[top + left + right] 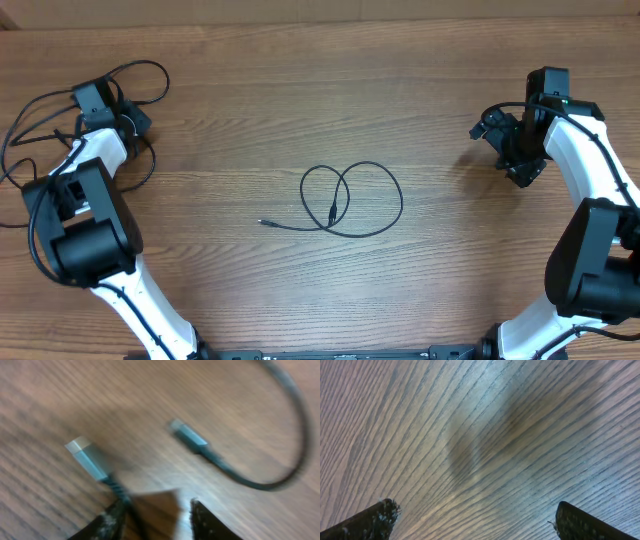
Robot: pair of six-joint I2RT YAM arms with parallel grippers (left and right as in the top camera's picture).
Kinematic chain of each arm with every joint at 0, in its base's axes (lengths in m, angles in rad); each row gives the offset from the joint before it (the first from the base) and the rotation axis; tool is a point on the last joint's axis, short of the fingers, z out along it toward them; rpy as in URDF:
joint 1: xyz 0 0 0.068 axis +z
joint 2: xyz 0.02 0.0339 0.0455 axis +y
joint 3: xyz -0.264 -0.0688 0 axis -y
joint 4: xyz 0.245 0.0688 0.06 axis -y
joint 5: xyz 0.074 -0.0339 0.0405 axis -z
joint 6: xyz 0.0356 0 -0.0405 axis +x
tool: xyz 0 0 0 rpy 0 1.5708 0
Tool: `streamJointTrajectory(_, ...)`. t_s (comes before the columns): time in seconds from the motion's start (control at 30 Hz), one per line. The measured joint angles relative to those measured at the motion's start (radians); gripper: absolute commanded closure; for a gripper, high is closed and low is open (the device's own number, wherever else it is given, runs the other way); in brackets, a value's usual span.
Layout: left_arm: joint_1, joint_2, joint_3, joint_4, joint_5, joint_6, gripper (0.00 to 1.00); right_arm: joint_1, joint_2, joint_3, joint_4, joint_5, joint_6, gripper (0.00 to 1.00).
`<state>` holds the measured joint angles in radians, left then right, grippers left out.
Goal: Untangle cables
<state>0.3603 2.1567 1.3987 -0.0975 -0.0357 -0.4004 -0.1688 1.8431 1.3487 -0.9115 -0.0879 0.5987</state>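
Cable (333, 212) lies looped; left fingers (205, 520) parted near plug (85, 457); right fingers (580, 525) spread wide.

Left arm (98, 155), right arm (580, 150) same build: white link shells, black joint housings (90, 245). Thin black harness cable (600, 148) along link behind right gripper (475, 522). Fingertips (370, 520) black, pale-flecked; left gripper (157, 520) same.

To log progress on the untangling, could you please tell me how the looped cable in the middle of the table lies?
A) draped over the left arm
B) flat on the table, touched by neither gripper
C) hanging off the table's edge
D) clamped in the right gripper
B: the overhead view shows the looped cable lying flat on the table, well apart from the left gripper and the right gripper.
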Motion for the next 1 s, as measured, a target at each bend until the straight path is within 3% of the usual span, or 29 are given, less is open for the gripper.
streamJointTrajectory(0.03,0.000,-0.019,0.000,-0.001,0.020,0.007,0.03,0.000,0.000,0.000,0.000,0.000,0.000,0.00)
streamJointTrajectory(0.27,0.000,-0.351,0.007,-0.150,0.280,0.008,0.16,0.000,0.000,0.000,0.000,0.000,0.000,0.00)
streamJointTrajectory(0.4,0.000,-0.441,0.022,-0.367,0.453,0.011,0.28,0.000,0.000,0.000,0.000,0.000,0.000,0.00)
streamJointTrajectory(0.5,-0.001,-0.433,0.019,-0.567,0.520,0.011,0.32,0.000,0.000,0.000,0.000,0.000,0.000,0.00)
streamJointTrajectory(0.63,-0.021,-0.402,0.003,-0.752,0.537,0.035,0.53,0.000,0.000,0.000,-0.001,0.000,0.000,0.00)
streamJointTrajectory(0.73,-0.054,-0.394,-0.020,-0.790,0.537,0.068,0.96,0.000,0.000,0.000,0.000,0.000,0.000,0.00)
streamJointTrajectory(1.0,-0.220,-0.394,-0.148,-0.757,0.520,0.122,0.95,0.000,0.000,0.000,0.000,0.000,0.000,0.00)
